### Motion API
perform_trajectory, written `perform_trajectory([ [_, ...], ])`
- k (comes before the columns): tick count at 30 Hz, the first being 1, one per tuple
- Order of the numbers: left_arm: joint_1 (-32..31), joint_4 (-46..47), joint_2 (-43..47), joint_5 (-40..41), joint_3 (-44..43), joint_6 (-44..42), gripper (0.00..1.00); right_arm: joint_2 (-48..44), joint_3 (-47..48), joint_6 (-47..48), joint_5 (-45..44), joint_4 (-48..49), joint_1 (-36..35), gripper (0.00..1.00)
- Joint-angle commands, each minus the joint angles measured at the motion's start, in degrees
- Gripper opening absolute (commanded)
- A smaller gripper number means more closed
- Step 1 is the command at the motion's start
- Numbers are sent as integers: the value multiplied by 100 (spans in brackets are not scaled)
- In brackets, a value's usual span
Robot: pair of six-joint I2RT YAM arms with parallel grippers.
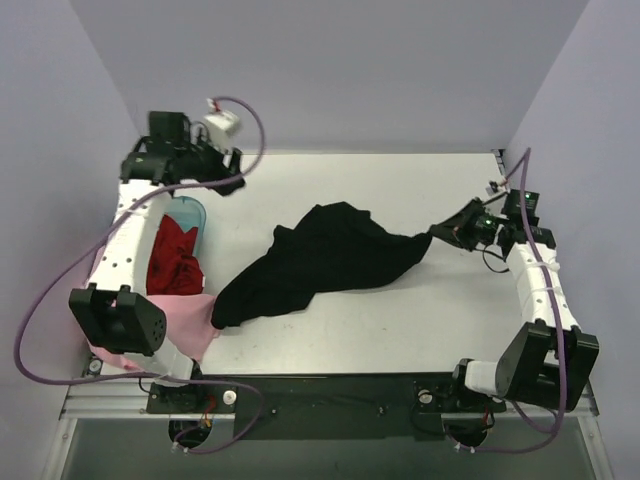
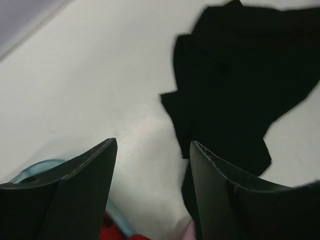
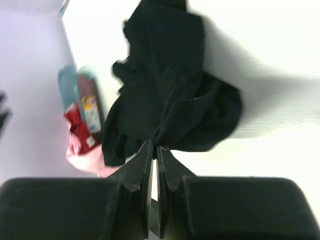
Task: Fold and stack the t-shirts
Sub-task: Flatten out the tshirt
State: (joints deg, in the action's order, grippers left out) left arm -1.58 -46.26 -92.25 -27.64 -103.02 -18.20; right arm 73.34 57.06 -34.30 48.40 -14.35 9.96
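The black t-shirt [image 1: 320, 262] lies crumpled across the middle of the table, stretched toward the right. My right gripper [image 1: 442, 232] is shut on its right edge; in the right wrist view the cloth [image 3: 170, 95] bunches at the closed fingertips [image 3: 155, 148]. My left gripper [image 1: 232, 178] is open and empty at the far left, above bare table, with the black shirt [image 2: 240, 80] ahead and to the right of it. The red t-shirt [image 1: 173, 258] lies in the tub. The pale pink t-shirt [image 1: 190, 322] lies at the near left, partly under the left arm.
A translucent teal tub [image 1: 190, 214] stands at the left edge and holds the red shirt; its rim [image 2: 30, 170] shows by my left finger. Grey walls close in the table at the back and both sides. Purple cables loop beside each arm.
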Motion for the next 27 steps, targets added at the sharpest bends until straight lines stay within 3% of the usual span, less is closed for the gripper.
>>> perform_trajectory([
  [1,-1114,-999,154,-137,1105,-1290,69,100,-89,466,-489,-603,708,0],
  [6,-1441,-972,76,566,2101,-1476,68,409,-247,934,-1235,-947,920,0],
  [11,-1406,-1043,-179,1215,2734,-1819,71,576,-55,1022,-1281,-929,1298,0],
  [21,-1256,-982,-294,901,3754,-1977,70,576,147,1101,-1430,-982,1360,0],
  [23,-1256,-1051,-311,690,3737,-1995,63,585,226,1084,-1395,-991,1369,0],
  [25,-1239,-1201,-329,628,3597,-2004,26,567,341,1092,-1395,-1017,1386,0],
  [26,-1222,-1297,-346,750,3422,-1986,0,532,393,1101,-1378,-1052,1395,0],
  [27,-1152,-1341,-320,812,3264,-1916,0,506,498,1075,-1360,-1070,1447,0],
])
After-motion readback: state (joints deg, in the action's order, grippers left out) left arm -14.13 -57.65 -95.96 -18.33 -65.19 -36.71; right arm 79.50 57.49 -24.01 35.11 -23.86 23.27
